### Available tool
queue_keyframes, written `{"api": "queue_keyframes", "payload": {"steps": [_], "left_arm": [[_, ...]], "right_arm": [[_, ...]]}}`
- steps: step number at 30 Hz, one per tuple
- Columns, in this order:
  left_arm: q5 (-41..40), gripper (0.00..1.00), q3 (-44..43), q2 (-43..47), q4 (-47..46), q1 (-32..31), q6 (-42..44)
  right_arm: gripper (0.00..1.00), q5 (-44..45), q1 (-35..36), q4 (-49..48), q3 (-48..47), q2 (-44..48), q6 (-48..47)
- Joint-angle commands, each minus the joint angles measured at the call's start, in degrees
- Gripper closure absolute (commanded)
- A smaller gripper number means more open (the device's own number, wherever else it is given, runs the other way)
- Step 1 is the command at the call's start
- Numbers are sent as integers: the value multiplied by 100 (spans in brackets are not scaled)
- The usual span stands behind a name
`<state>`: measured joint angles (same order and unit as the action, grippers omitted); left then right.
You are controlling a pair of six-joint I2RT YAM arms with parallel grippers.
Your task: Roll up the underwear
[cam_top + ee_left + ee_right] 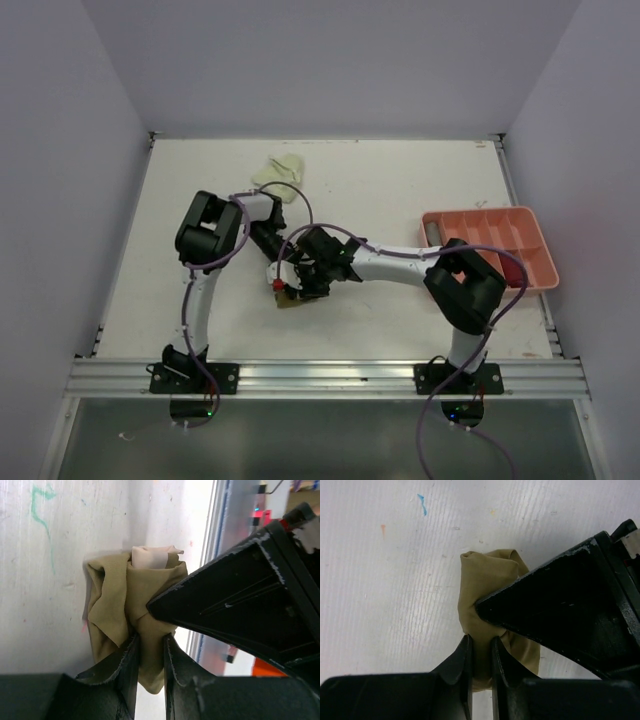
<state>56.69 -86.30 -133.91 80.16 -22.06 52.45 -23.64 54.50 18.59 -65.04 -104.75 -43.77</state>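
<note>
The olive-tan underwear lies bunched in a tight roll on the white table, just ahead of the arm bases. It lies in the middle of the left wrist view and the right wrist view. My left gripper is shut on one end of the roll. My right gripper is shut on the roll from the other side, and each gripper's body shows as a black wedge in the other's view. A pale yellow-green underwear lies crumpled at the far side of the table. Other garments are in the tray.
A salmon-pink plastic tray with compartments stands at the right edge of the table. White walls enclose the table on three sides. A metal rail runs along the near edge.
</note>
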Motion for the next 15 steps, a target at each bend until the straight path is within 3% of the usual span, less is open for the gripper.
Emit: {"api": "queue_keyframes", "payload": {"steps": [1, 5, 12, 15], "left_arm": [[-1336, 79, 193, 320, -1899, 132, 187], [-1090, 58, 359, 1067, -2188, 430, 21], [-1203, 47, 1404, 3219, -3962, 1537, -647], [-1265, 45, 1967, 4116, -4263, 1925, -254]], "right_arm": [[100, -571, -88, 408, -167, -608, 140], [100, -904, -220, 741, -360, -818, 123], [100, -1810, -633, 1524, -1098, -1416, 255], [100, -2292, -870, 2016, -1607, -1837, 325]]}}
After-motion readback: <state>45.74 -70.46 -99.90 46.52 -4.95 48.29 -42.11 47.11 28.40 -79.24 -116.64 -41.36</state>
